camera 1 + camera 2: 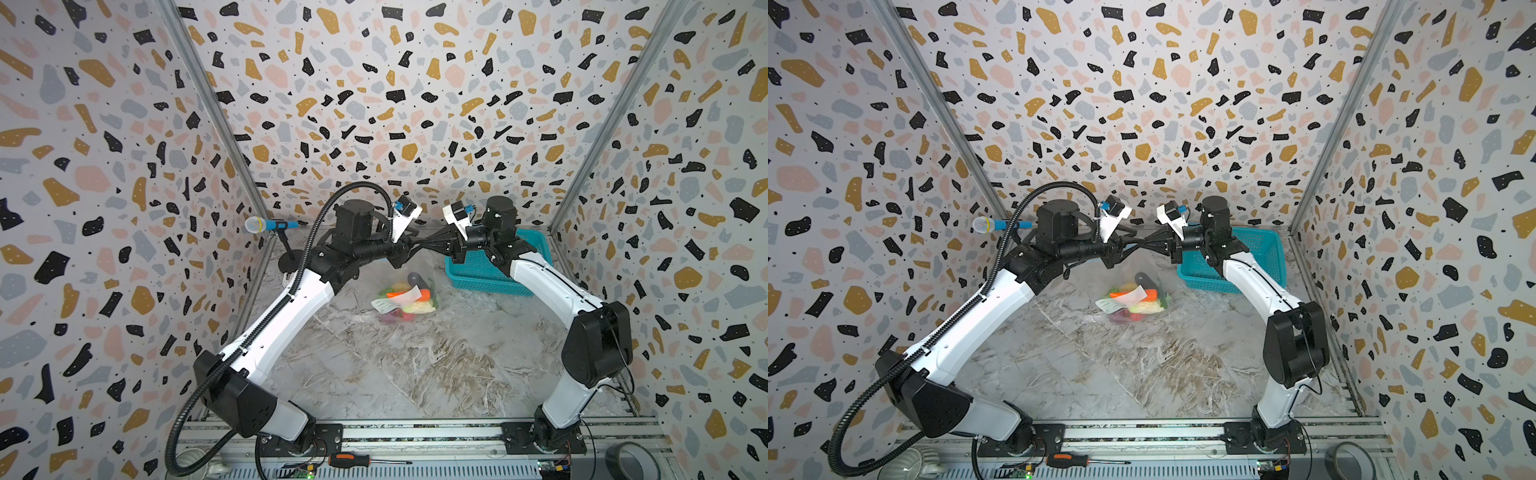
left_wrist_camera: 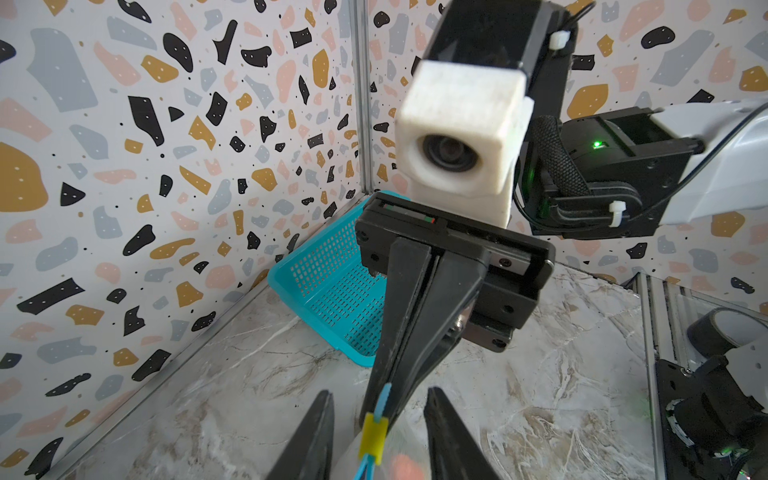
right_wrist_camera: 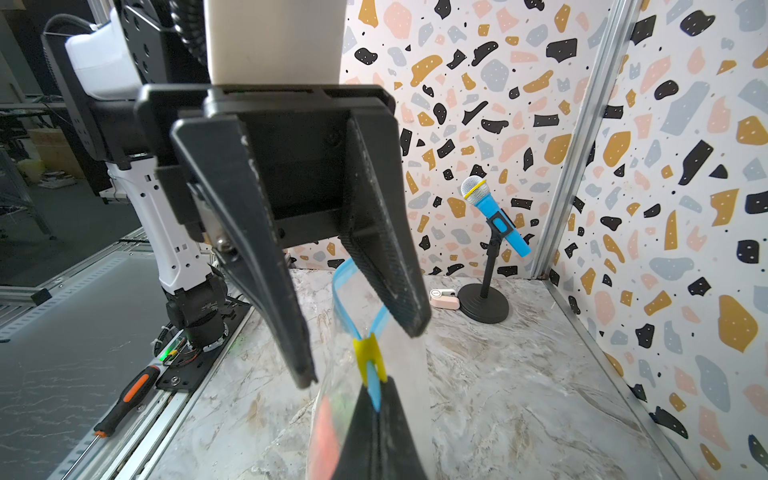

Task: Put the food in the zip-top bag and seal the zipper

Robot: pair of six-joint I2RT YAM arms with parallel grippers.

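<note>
In both top views the two pincers are meeting just above the middle of the frame. The zip-top bag [image 1: 399, 300] is hanging down from them, with the food [image 1: 417, 307] heaped in its bottom above the counter [image 1: 374, 365], left of the teal basket [image 1: 482, 274]. The right pincer [image 2: 382, 409] is pressing its fingers fully together on the end of the light-blue zipper [image 3: 376, 392], while the left pincer [image 3: 360, 353] is standing part open, its fingers on both sides of the yellow slider [image 2: 374, 434], not gripping it.
</note>
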